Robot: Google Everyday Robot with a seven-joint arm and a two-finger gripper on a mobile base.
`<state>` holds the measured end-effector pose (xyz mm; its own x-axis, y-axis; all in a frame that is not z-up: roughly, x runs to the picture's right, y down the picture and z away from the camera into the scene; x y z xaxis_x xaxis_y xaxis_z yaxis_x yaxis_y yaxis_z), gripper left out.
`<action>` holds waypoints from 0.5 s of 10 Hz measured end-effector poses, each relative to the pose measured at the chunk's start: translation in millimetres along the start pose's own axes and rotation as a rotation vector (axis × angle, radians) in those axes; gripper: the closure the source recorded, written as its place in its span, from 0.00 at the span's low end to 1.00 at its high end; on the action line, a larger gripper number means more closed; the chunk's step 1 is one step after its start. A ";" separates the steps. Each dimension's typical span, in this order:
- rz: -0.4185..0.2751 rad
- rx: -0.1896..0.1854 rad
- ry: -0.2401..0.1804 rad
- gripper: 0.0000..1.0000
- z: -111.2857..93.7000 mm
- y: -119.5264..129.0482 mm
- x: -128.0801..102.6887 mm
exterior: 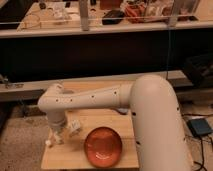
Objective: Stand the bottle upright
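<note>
Here: claw beside bottle

The claw points down near the left edge of the desk; whether it grips anything cannot be told. The bottle is just beside it, left of the orange plate.

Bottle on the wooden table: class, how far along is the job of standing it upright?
Done: the gripper is low over the table, next to the bottle. In hand: the approach; a hold is not discernible. Left: the bottle lies tilted, near the orange plate, so standing it up is not yet done.
</note>
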<state>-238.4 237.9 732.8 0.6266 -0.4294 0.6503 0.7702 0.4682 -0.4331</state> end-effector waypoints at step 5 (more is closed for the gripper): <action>-0.010 0.035 0.069 0.20 4.7 -7.3 7.3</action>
<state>-240.0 235.0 743.7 0.6267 -0.4860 0.6092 0.7726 0.4900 -0.4038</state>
